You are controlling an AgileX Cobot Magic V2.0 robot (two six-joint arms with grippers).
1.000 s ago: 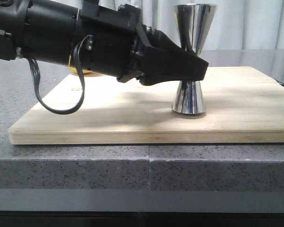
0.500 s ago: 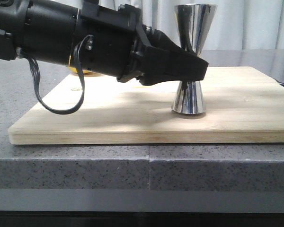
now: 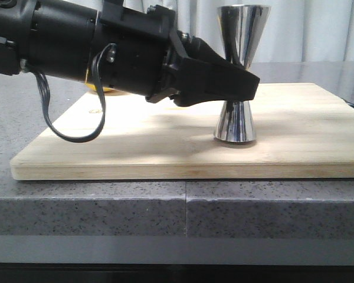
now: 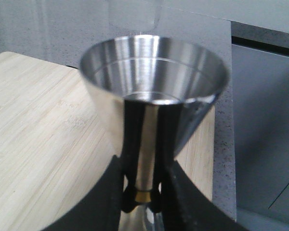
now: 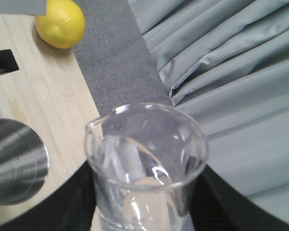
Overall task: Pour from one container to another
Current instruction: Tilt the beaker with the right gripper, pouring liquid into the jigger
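We see the shiny steel hourglass jigger with a thin gold band at its waist (image 3: 239, 71) standing upright on the pale wooden board (image 3: 295, 141), which lies on the speckled grey stone desk (image 3: 165, 212). The black left gripper (image 3: 248, 85) reaches in level from the left, its jaws clamped on the jigger's narrow waist; its black cable loop (image 3: 76, 127) hangs down over the board. From the left wrist view we look into the jigger's open upper cup (image 4: 154, 72), brushed inside, with the dark fingers (image 4: 130, 192) pressed on either side of the gold band; the board runs off to one side and grey desk lies beyond it.

In the right wrist view we note the small clear glass beaker with a pouring lip (image 5: 144, 159) sitting between the right gripper's (image 5: 144, 219) black jaws, which close on its sides; a pale rounded shape shows low inside the glass, and we cannot tell what it is. The jigger's steel rim (image 5: 14, 161) lies near the beaker, apart from it. A yellow lemon (image 5: 60, 21) rests at the board's edge, and grey pleated curtain (image 5: 231, 72) fills the background.
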